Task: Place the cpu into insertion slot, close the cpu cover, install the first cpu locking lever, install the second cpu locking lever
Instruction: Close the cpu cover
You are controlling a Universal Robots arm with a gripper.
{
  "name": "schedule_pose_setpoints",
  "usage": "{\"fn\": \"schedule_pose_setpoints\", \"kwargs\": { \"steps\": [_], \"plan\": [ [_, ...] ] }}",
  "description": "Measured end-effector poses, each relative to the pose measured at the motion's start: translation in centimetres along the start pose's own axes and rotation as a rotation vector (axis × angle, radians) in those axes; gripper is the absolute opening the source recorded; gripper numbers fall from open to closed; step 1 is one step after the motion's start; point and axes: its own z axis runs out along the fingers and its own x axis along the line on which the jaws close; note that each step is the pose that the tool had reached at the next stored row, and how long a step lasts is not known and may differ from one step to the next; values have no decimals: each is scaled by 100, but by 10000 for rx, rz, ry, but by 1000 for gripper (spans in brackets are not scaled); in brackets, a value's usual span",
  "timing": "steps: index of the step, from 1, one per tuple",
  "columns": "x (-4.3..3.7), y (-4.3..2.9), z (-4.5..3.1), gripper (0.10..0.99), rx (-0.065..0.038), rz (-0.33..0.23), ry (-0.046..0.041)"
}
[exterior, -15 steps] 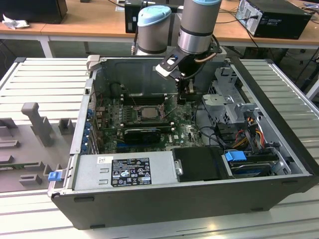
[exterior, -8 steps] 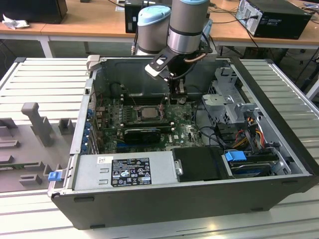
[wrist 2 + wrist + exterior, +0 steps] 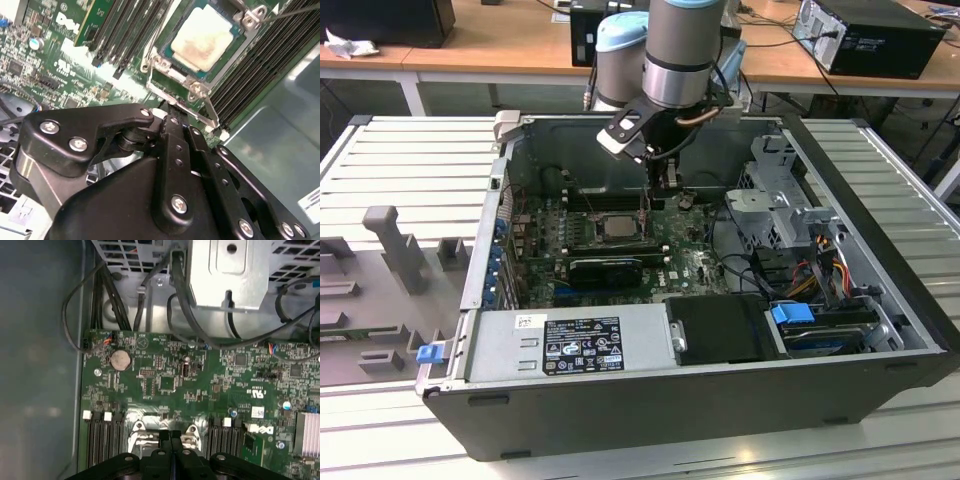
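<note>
At one edge of the cpu [image 3: 202, 40], the fingers [image 3: 165, 441] stand pressed together.

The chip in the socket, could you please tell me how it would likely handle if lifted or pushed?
The chip looks thin and flat, so probably light and stiff. Its top is smeared, so possibly slippery. The metal frame surrounds it, so a sideways push would likely not shift it.

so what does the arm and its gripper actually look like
The arm is a thick silver-grey tube with a dark band and a pale blue joint cap. At its wrist sits a black bracket with a white edge. The gripper is matte black, built of rounded linkage bars fastened with silver screws.
</note>
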Motion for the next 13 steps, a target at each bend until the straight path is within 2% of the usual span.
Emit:
{"fn": "schedule_pose_setpoints", "kwargs": {
  "steps": [2, 11, 13],
  "plan": [
    [3, -48, 3, 106, -1, 2, 1],
    [7, -139, 90, 106, 0, -18, 1],
    [12, -197, 109, 106, 1, -121, -2]
  ]
}}
